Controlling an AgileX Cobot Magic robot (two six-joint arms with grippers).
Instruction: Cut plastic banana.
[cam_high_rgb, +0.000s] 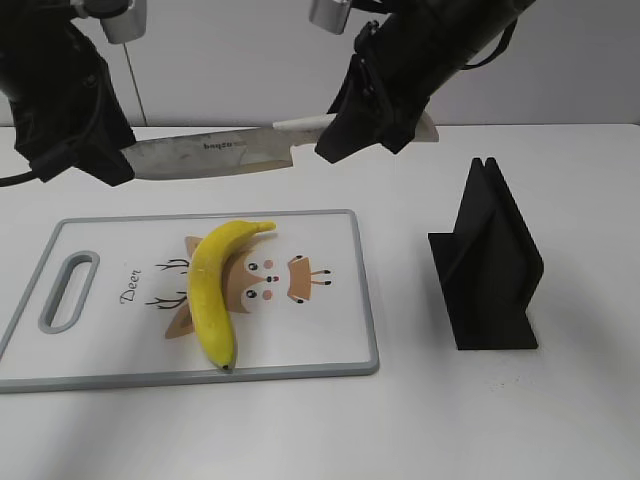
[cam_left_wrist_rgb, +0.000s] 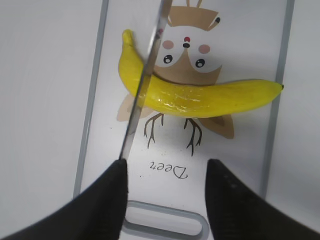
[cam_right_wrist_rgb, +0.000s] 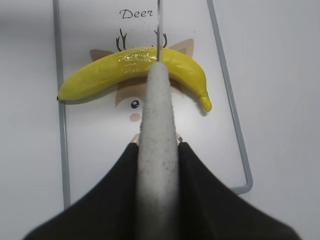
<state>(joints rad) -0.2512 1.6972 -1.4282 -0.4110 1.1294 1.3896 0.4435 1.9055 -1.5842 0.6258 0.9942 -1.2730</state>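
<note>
- Plastic banana (cam_high_rgb: 212, 292) lies on the deer-print cutting board (cam_high_rgb: 330, 330), below both grippers.
- Right gripper (cam_right_wrist_rgb: 157, 160) is clenched on the pale handle of the knife (cam_high_rgb: 205, 155), held above the banana.
- Left gripper (cam_left_wrist_rgb: 166, 175) is spread, one finger (cam_left_wrist_rgb: 116, 187) beside the blade tip.

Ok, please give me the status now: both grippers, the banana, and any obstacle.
Right gripper shut on knife handle, left gripper open. Plastic banana whole on cutting board. Blade above banana, nothing between.
</note>
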